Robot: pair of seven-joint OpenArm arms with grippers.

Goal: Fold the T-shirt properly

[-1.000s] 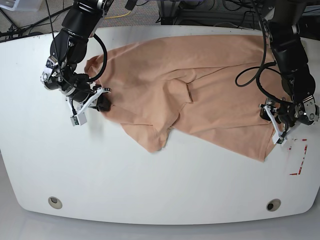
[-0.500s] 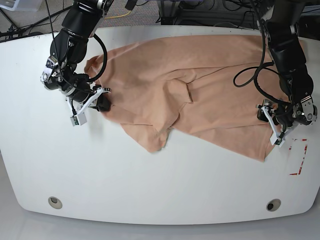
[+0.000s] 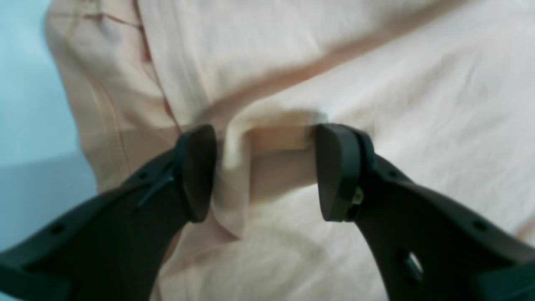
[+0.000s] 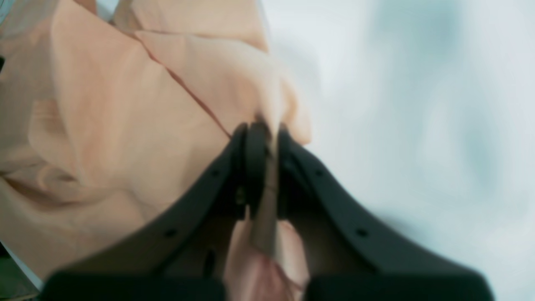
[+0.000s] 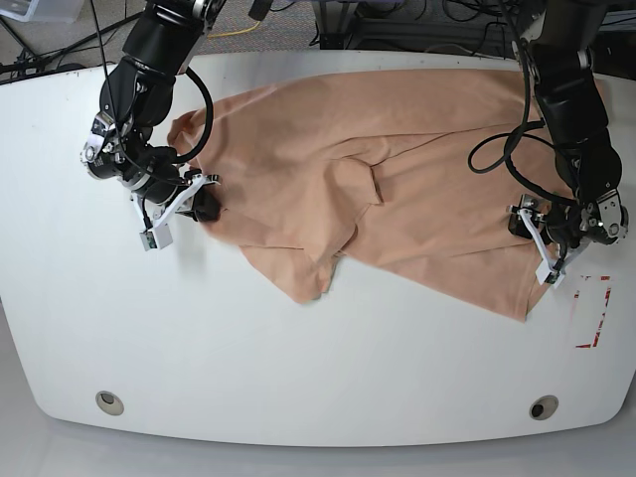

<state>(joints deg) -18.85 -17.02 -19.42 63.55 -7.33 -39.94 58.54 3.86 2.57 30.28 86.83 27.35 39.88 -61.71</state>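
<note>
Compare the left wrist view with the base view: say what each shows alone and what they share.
Only the left wrist view shows the left gripper from close up: its jaws stand apart, with a raised ridge of the T-shirt between the fingertips.

Only the base view shows the whole shirt spread crumpled across the white table, the right gripper at the shirt's other edge, and the red-marked patch near the table's corner.

Both show the peach fabric, the left gripper at its edge, and some bare tabletop beside it.
</note>
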